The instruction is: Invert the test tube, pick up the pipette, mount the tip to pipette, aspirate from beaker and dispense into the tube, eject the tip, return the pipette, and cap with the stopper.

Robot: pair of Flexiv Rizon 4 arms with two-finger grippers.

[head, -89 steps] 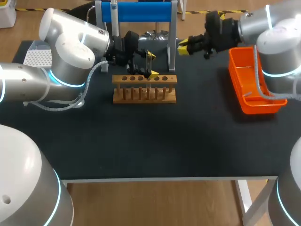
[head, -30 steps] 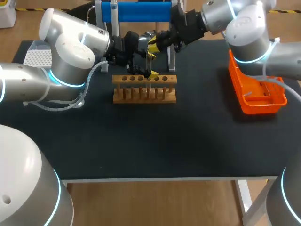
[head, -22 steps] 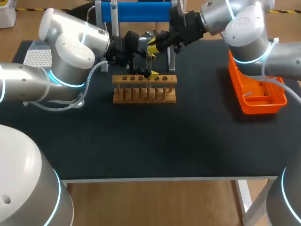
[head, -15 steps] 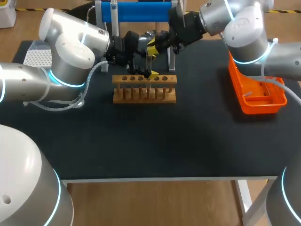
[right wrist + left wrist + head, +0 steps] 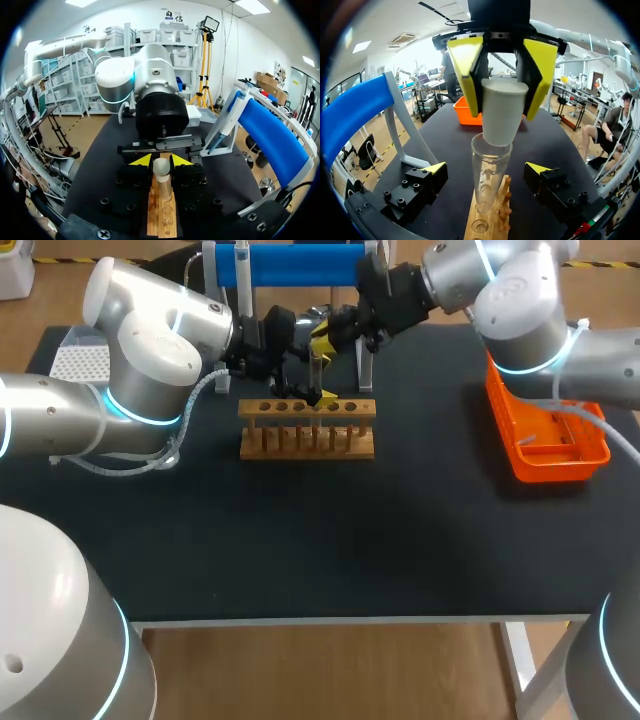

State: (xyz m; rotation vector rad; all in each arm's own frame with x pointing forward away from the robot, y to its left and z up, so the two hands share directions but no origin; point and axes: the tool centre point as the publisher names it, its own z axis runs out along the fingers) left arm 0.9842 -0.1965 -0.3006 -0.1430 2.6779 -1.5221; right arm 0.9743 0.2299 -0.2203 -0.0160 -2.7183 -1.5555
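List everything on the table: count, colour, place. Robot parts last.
table: one, black, under everything.
rack: one, wooden, middle rear of the table.
tube: one, clear, upright in the rack.
stopper: one, grey, at the tube's mouth, in the right gripper.
stand: one, blue bar on white legs, behind the rack.
pipette: one, white with a blue top, hanging on the stand.
bin: one, orange, right side.
tip box: one, white, left rear corner.
left gripper: yellow tips, open either side of the tube.
right gripper: yellow tips, shut on the stopper above the tube.
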